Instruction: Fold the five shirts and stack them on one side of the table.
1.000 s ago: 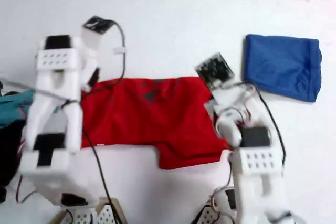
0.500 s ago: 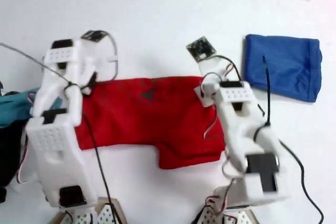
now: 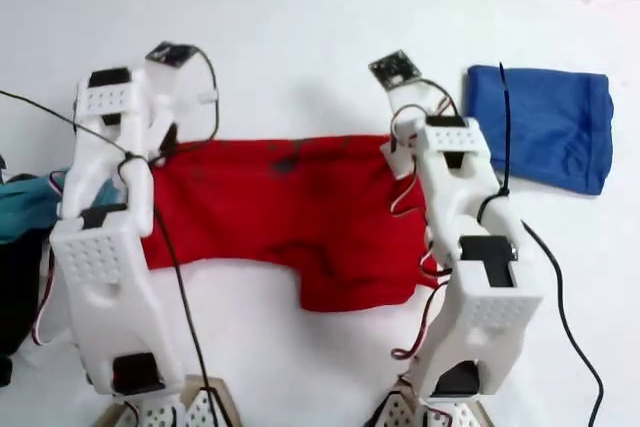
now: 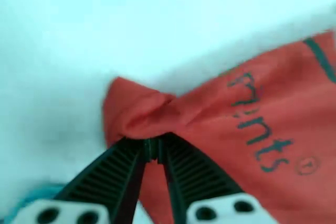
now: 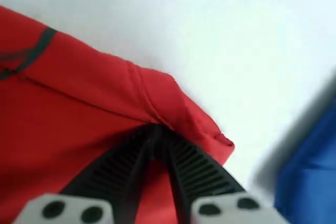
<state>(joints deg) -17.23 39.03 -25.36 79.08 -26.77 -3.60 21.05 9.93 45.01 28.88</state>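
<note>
A red shirt (image 3: 285, 215) lies spread across the middle of the white table, partly folded, with a flap hanging toward the near edge. My left gripper (image 4: 154, 149) is shut on the red shirt (image 4: 220, 129) at its far left corner, where the cloth bunches. At the far right corner my right gripper (image 5: 156, 134) is shut on the red shirt (image 5: 68, 108). In the high view the left gripper (image 3: 168, 147) and right gripper (image 3: 398, 152) hold those two corners. A folded blue shirt (image 3: 540, 127) rests at the right, and the blue shirt (image 5: 310, 182) shows beside the right gripper.
A heap of teal and dark clothes (image 3: 20, 237) sits at the table's left edge. Cables trail from both arms over the table (image 3: 300, 37). Bare white table lies beyond the red shirt and along the near edge between the arm bases.
Both arms swung to the red shirt's far corners and closed on them. The far edge of the shirt has been drawn slightly farther up the table.
</note>
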